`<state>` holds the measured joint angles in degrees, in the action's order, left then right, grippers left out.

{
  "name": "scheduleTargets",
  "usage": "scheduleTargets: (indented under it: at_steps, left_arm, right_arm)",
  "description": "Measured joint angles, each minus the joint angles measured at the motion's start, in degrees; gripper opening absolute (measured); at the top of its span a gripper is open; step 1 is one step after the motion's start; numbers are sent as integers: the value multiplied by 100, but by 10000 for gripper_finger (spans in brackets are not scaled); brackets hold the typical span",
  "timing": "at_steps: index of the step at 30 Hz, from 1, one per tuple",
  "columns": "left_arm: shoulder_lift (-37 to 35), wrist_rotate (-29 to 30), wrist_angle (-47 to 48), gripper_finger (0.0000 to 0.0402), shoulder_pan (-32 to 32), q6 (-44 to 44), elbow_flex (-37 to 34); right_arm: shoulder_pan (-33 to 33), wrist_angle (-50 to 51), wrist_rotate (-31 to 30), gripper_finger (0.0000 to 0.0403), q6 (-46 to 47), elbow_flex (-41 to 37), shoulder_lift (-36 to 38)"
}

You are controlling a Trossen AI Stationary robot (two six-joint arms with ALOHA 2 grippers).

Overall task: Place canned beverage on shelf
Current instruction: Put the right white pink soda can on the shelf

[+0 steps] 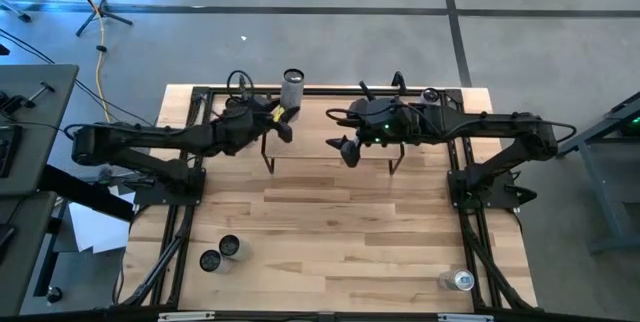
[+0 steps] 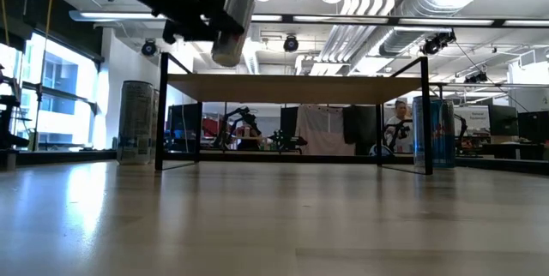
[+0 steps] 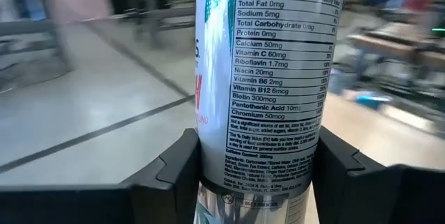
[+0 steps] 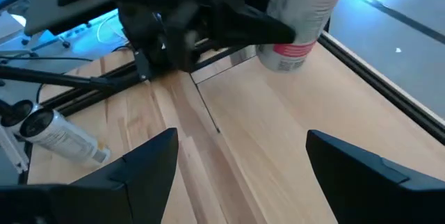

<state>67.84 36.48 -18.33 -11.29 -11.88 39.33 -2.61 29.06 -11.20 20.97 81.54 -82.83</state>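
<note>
My left gripper (image 1: 286, 119) is shut on a tall silver can (image 1: 292, 88) with a nutrition label (image 3: 278, 78). It holds the can in the air above the left end of the shelf (image 2: 292, 88), a light wood top on thin black legs (image 1: 268, 162). In the low view the can (image 2: 232, 15) is tilted and clear of the shelf top. My right gripper (image 1: 346, 148) hangs open and empty above the shelf's right half. Its wrist view (image 4: 240, 154) looks toward the held can (image 4: 306, 8). My left gripper pinches the can's body near its lower end (image 3: 257, 175) between its two fingers (image 3: 177, 172), one on each side. The fingers reach in from the table's left and lie across the can. The can is lifted clear and tilted, above the shelf.
Two cans (image 1: 220, 254) stand at the table's near left and one can (image 1: 462, 280) at its near right. In the low view a can shows beside each end of the shelf (image 2: 137, 122) (image 2: 436, 132). A black rail frame (image 1: 470, 212) runs along the table's sides.
</note>
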Motion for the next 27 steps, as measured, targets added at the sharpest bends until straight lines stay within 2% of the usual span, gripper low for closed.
scheduleTargets:
  at_steps: [5,10,16,19,27]
  left_arm:
    - [227,469,-165,161,74,-463,72]
    - [419,984,44,161,345,-645,457]
    - [914,2485,1046,161,753,-1087,1131]
    - [1238,3133,1038,161,852,-1477,1312]
    - [2117,3266,1057,161,782,-2403,1557]
  right_arm:
    - [0,-62,-33,303,2,13,0]
    - [0,-57,-33,303,-24,13,0]
    - [-23,-45,-265,303,-113,13,70]
    - [-42,-44,-328,303,-175,15,201]
    - [-42,38,-429,303,-195,24,451]
